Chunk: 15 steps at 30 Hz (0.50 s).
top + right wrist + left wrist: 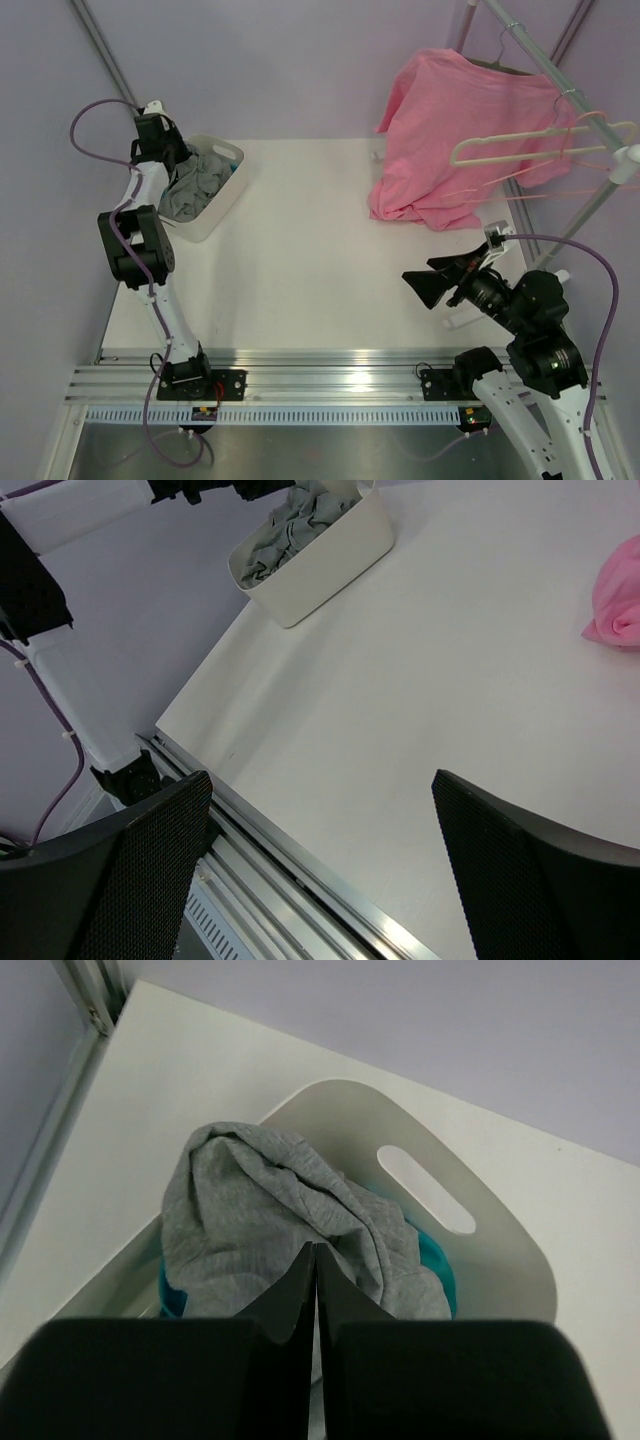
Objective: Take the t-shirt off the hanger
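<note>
At the table's far left, in the white bin (500, 1250): grey t-shirt (260, 1210), bunched over teal cloth (437, 1262).
Over it, left gripper (316, 1252) pressed together, gripping nothing; right gripper (322, 780) spread wide; cream hanger (520, 143) on the rack (545, 65), well apart.

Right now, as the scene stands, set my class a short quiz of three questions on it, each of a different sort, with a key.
1. Multiple choice: where is the t-shirt? A on the cream hanger; B bunched in the bin; C nowhere in view.
2. True or false: the cream hanger on the rack is bare.
3. Fill in the blank: the left gripper, by the bin, is ____ (open or shut).
Key: 1 B. 2 true. 3 shut.
</note>
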Tool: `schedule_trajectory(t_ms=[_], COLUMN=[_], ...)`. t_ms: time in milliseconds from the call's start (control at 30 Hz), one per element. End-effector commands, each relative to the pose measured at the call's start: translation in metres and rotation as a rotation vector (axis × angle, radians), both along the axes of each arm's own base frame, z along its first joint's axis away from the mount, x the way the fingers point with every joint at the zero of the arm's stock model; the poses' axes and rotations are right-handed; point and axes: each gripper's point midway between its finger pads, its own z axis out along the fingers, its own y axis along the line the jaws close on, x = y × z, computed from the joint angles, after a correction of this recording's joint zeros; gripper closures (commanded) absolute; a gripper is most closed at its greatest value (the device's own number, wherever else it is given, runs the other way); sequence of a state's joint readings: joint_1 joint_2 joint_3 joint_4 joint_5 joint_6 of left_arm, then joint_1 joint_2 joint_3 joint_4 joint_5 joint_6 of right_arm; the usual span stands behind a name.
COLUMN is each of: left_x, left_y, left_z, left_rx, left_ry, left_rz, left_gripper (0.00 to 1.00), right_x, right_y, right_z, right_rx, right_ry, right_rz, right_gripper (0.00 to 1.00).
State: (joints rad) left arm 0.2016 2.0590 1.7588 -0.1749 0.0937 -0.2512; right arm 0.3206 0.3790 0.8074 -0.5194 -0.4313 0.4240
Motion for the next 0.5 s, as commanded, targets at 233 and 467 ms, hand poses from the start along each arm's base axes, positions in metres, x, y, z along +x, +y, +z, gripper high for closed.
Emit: schedule_trajectory(t_ms=[233,467], left_x=[0.039,0.040], left_y=[-0.002,-0.030], left_z=[0.001,-0.036], left_rx=[-0.009,0.003], left_ry=[-0.136,-0.071], left_rz=[-0.052,-0.164], left_gripper=[1.00,0.98], right_x=[-0.008,-0.013], right_y=[-0.004,-0.007], right_z=[0.016,0.018], right_rx=[0.012,0.019], right_ry=[-0.062,-0.085], right_rz=[-0.009,-0.015], right_gripper=[0.01,0.01])
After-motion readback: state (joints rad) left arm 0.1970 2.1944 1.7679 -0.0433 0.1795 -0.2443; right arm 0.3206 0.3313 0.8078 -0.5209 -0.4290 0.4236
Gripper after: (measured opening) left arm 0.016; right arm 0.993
